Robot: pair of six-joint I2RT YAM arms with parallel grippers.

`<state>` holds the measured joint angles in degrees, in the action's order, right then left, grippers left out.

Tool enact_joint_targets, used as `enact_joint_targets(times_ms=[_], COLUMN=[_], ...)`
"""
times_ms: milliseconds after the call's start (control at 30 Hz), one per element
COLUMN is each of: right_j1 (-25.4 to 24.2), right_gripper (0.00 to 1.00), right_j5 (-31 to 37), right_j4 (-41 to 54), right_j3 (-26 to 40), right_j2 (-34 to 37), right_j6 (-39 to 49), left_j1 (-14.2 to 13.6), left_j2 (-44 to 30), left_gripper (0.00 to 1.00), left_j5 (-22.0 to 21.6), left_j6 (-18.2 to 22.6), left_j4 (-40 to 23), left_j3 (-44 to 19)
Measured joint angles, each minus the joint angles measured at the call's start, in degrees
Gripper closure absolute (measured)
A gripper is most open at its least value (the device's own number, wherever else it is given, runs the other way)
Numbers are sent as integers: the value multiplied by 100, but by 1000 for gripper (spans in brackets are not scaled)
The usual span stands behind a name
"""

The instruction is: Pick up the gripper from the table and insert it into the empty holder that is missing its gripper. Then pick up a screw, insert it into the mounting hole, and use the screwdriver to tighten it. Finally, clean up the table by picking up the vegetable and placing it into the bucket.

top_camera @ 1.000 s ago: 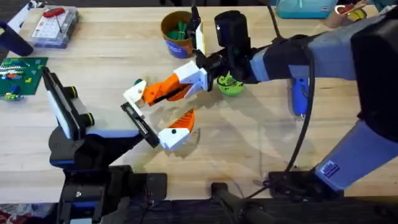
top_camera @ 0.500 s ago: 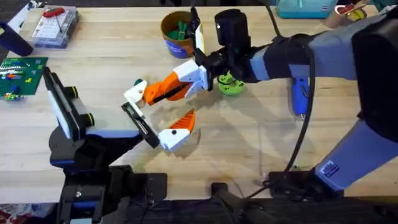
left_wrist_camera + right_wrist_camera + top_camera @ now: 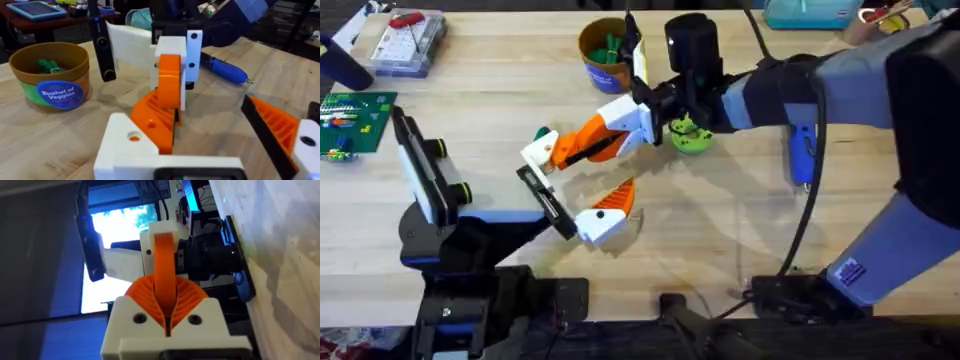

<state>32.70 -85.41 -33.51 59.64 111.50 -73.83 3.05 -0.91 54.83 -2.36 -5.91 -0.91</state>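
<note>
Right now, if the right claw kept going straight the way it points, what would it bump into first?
Probably the holder, the black bar on the left arm. The right claw points down-left, holding the gripper, whose white base sits just above that bar. Depth is unclear from overhead.

The finger piece has a white plastic base and an orange wedge tip. It hangs above the bench in the clamp of the right gripper, lying roughly level, with its white base toward the holder. The holder is a narrow black flat bar, with an orange-tipped finger at one end, slanting across the bench just under that base. A small dark green vegetable shows just beside the white base, partly hidden. The bucket stands upright at the far side, with an orange-brown rim, a blue label and green pieces inside.
</note>
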Motion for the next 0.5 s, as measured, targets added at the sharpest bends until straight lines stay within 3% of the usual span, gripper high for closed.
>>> enact_joint_targets(times_ms=[233, 500], right_j1=[11, 25], right_gripper=[983, 983], right_j5=[2, -17], right_j4=[-732, -725], right_j3=[-4, -4], right_j2=[29, 50], right_j6=[170, 294], left_j1=[10, 33], left_j2=[28, 28], left_gripper=[6, 6], left_j5=[-32, 16], left_j6=[121, 153], left_j4=[33, -22], left_j3=[-8, -11])
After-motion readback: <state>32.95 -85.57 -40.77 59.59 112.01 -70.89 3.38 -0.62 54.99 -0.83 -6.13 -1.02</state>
